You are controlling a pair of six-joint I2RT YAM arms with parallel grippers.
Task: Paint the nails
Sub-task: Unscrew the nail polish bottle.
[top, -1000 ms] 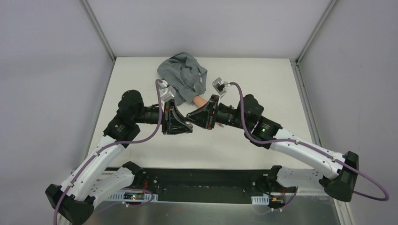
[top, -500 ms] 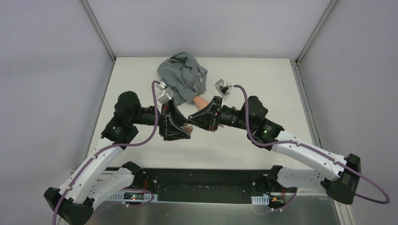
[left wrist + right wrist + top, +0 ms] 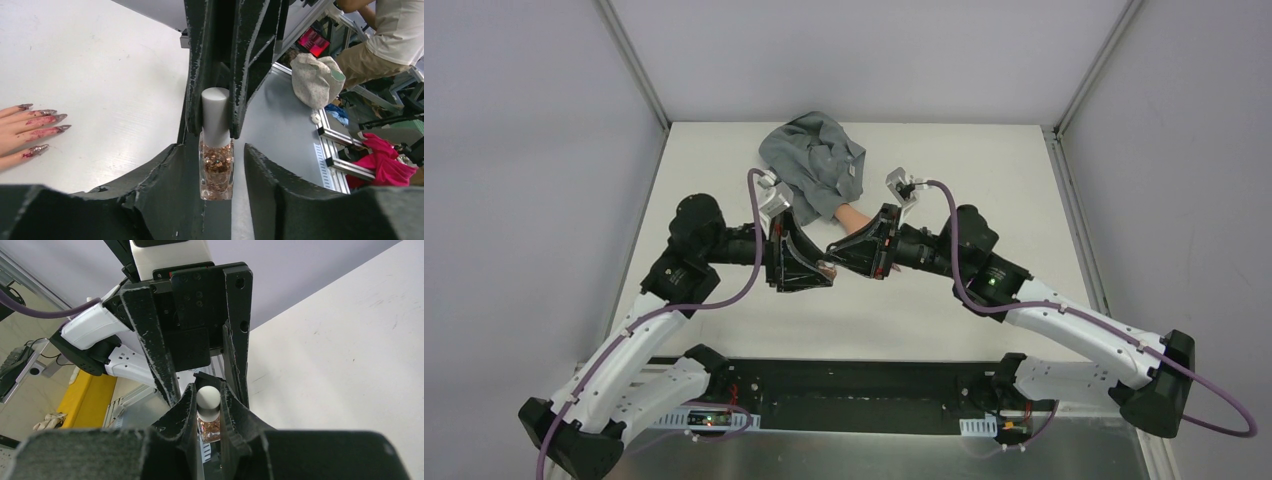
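The right claw (image 3: 207, 396) pinches the white cap (image 3: 216, 115) of the polish bottle (image 3: 216, 172). The left claw (image 3: 216, 149) sits open around the bottle. The nails (image 3: 49, 120) rest on the bench (image 3: 100, 60) nearby.

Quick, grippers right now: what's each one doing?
Left gripper: open, jaws either side of the polish bottle, with a gap showing on both sides.
Right gripper: closed on the bottle's white cap.

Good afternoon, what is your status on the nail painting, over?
Right gripper shut on the white cap of the polish bottle. Left gripper open, jaws either side of the bottle. Nails on table, apart from both.
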